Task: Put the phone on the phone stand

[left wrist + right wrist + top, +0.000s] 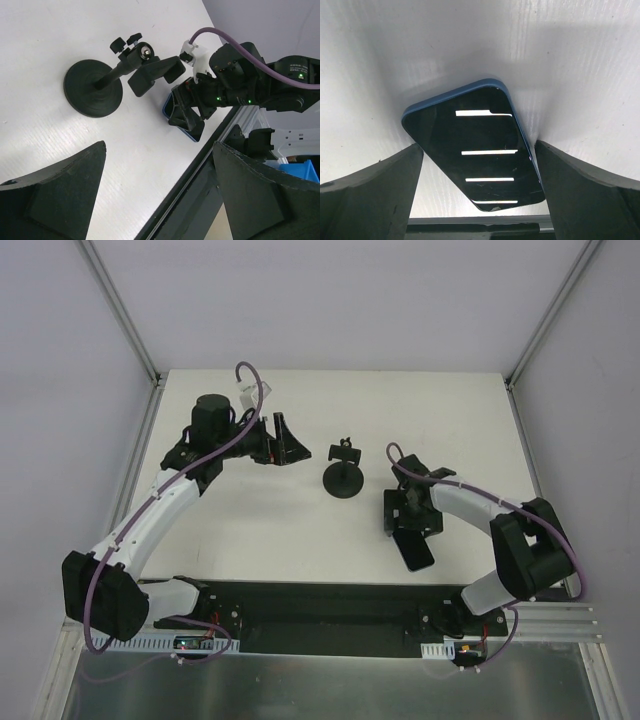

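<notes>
The phone [418, 552], a black glossy slab in a blue case, lies flat on the white table [260, 530] near its front edge. It also shows in the right wrist view [475, 150] and, partly hidden, in the left wrist view [186, 134]. My right gripper [410, 515] [479, 147] is open and low over it, one finger on each side, the right one at the phone's edge. The phone stand [343, 480] [95, 87] stands upright mid-table with its cradle on top. My left gripper [290, 440] [160, 145] is open and empty, left of the stand.
A black rail [320, 610] runs along the table's front edge, just in front of the phone. Grey walls and metal frame posts [120, 310] enclose the table at the back and sides. The right arm [260, 85] shows beyond the stand in the left wrist view.
</notes>
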